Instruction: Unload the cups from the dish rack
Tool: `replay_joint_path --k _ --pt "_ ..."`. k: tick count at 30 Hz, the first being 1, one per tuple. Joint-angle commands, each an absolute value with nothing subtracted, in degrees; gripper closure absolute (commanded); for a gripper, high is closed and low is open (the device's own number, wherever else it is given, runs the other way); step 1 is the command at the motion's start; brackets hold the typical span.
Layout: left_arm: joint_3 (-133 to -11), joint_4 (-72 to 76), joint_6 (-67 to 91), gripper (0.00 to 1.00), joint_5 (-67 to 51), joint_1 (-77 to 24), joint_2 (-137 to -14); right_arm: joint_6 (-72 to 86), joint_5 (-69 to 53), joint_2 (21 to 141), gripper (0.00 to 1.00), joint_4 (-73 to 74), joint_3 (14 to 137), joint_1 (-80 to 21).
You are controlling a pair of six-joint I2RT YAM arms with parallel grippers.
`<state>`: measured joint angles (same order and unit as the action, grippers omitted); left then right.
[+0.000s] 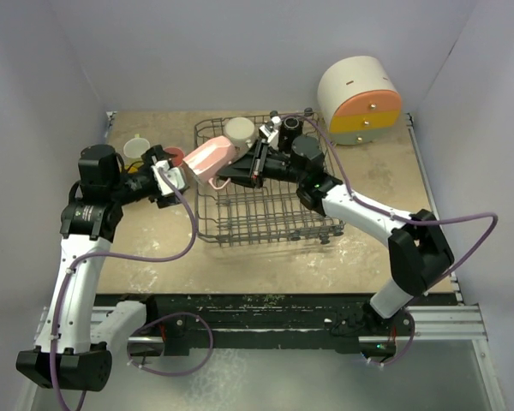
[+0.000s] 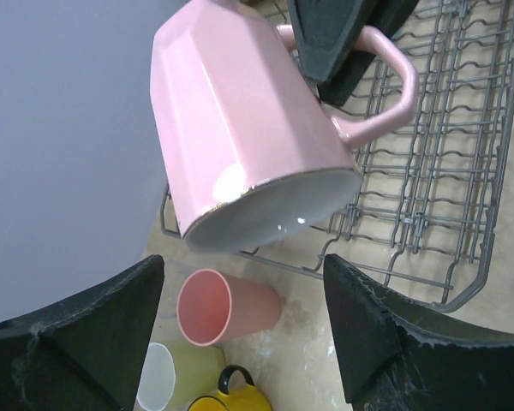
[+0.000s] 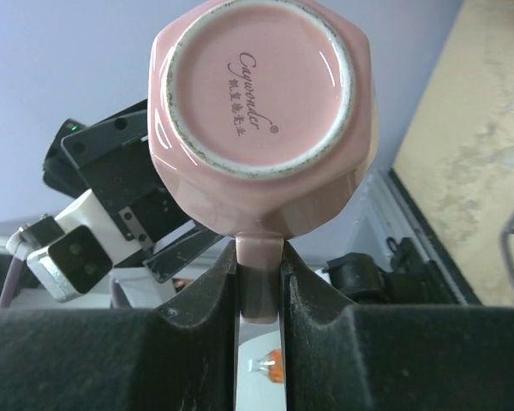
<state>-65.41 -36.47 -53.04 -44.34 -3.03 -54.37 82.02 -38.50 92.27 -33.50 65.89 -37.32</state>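
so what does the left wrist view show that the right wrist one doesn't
Only left wrist: the pink mug's open mouth, the dish rack's wire grid behind it, and a salmon tumbler, a pale cup and a yellow mug on the table. Only right wrist: the mug's base with its printed mark, and the left arm's white camera housing behind. Both: the pink mug, held by its handle in the right gripper, jaws shut.

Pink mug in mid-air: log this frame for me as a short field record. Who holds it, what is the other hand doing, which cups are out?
pink mug: tilted, in the air at the dish rack left edge
right hand: shut on the mug's handle
left hand: open, facing the mug's mouth, no contact seen
out on the table: salmon tumbler, yellow-green cup, yellow mug
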Motion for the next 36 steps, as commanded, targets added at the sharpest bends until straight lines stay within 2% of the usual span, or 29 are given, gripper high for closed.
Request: replay_joint_path --k 1,6,11,19,20,22,24,27,31,33,34,36 --pt "-67.2 -31.9 -48.0 0.24 -48.8 -3.1 -54.3 91.2 -40.9 91.5 1.00 -53.4 66.4 -39.2" --pt "-69.7 -29.7 -43.5 0.32 -50.2 -3.2 -54.8 96.0 -41.5 92.4 1.00 -59.9 66.2 -40.0" --pt "-69.2 -24.5 -40.6 0.48 -48.8 -3.2 -54.3 98.8 -41.4 92.8 1.00 -63.8 67.2 -41.4" --pt "-69.4 -20.4 -35.4 0.68 -49.3 -3.2 -54.6 100.4 -40.2 93.0 1.00 -64.9 68.4 -44.0" --pt "-69.4 -20.4 -35.2 0.72 -49.3 -3.2 -54.6 100.5 -40.0 93.1 1.00 -65.0 68.3 -44.2" --pt "-69.2 -20.1 -34.6 0.87 -49.0 -3.2 -54.5 100.6 -39.9 93.2 1.00 -65.5 68.2 -44.5" --pt "-68.7 -19.6 -34.1 0.99 -48.3 -3.2 -54.2 100.6 -40.1 93.3 0.90 -65.9 68.1 -44.5" --pt "-68.8 -21.5 -35.3 1.00 -47.7 -3.2 -54.3 98.3 -42.8 92.9 0.72 -62.7 68.1 -43.8" --pt "-71.4 -28.7 -38.3 1.00 -42.1 -3.2 -58.0 89.0 -42.0 89.6 0.31 -51.4 66.6 -40.0" --pt "-72.8 -32.1 -38.4 1.00 -35.4 -3.2 -60.7 81.8 -40.6 86.9 0.08 -41.4 66.4 -37.8" --pt "-73.3 -34.5 -38.8 1.00 -31.0 -3.2 -62.1 77.7 -39.1 85.2 0.01 -35.3 66.7 -36.6" --pt "-74.1 -37.9 -40.3 1.00 -25.0 -3.2 -64.3 69.0 -35.9 82.8 0.00 -22.5 68.2 -34.4"
